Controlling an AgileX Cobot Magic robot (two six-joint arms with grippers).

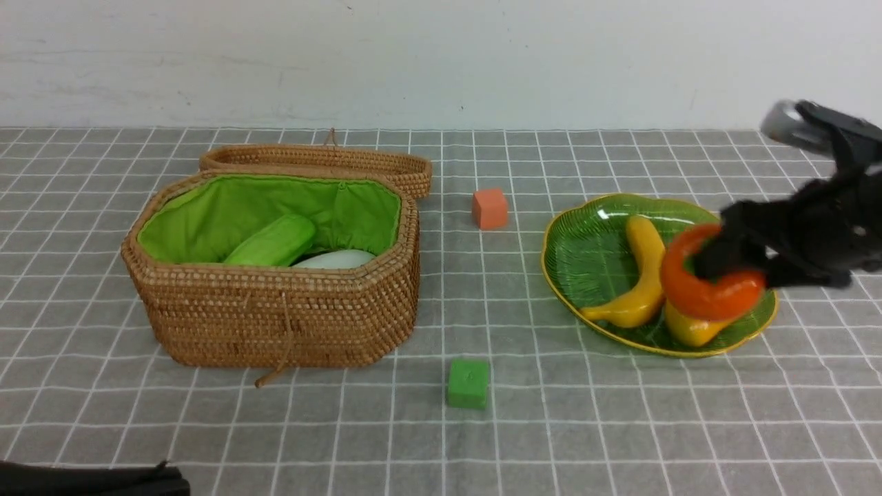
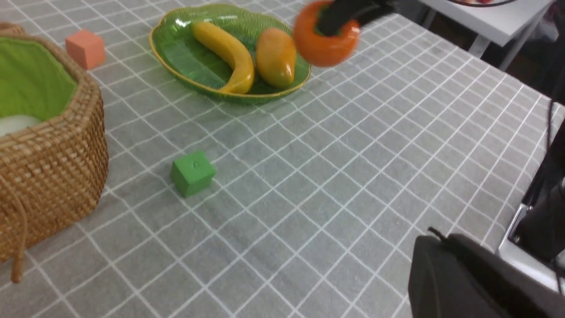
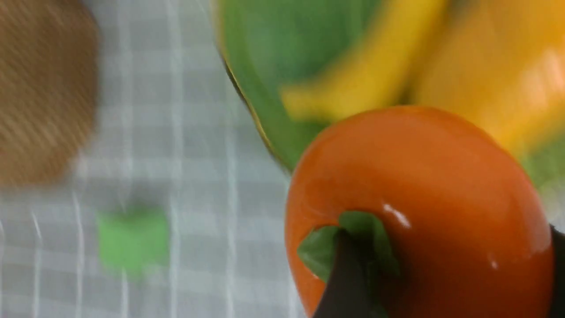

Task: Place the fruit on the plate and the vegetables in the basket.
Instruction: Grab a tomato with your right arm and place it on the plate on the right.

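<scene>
My right gripper (image 1: 747, 269) holds the round orange persimmon (image 1: 716, 296), one finger (image 3: 348, 274) pressed into its green leaf cap. The persimmon (image 2: 326, 46) hangs above the near right side of the green plate (image 1: 586, 255). The banana (image 1: 644, 275) and the mango (image 1: 689, 329) lie on that plate. In the open wicker basket (image 1: 275, 317) I see the light green cucumber (image 1: 272, 242) and the white radish (image 1: 335, 260); the eggplant is hidden. My left gripper (image 2: 441, 247) is shut and empty, raised at the table's near left edge.
An orange cube (image 1: 490, 209) sits between basket and plate, further back. A green cube (image 1: 468, 384) lies nearer the front. The basket's lid (image 1: 324, 162) is folded back behind it. A white table (image 2: 494, 22) stands beyond the cloth's right edge.
</scene>
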